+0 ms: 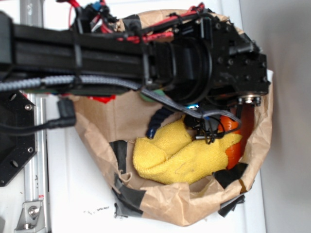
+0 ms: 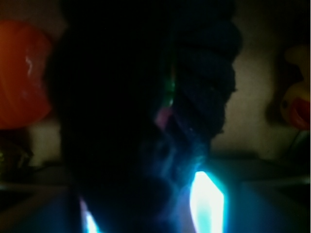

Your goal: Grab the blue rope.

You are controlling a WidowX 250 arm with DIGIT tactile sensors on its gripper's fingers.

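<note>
The blue rope (image 2: 204, 73), dark navy and twisted, fills the middle of the wrist view right up against the camera, running down between the jaws. My gripper (image 2: 146, 204) looks shut on it, with its fingers mostly lost in shadow and blue glare. In the exterior view one end of the blue rope (image 1: 155, 124) hangs out from under the black arm, just above the yellow cloth. The gripper itself is largely hidden under the wrist there.
A crumpled brown paper bag (image 1: 97, 121) patched with black tape holds everything. A yellow cloth (image 1: 184, 155) lies in it, with an orange carrot toy (image 1: 233, 145) to the right. A rubber duck (image 2: 294, 104) sits at the wrist view's right edge.
</note>
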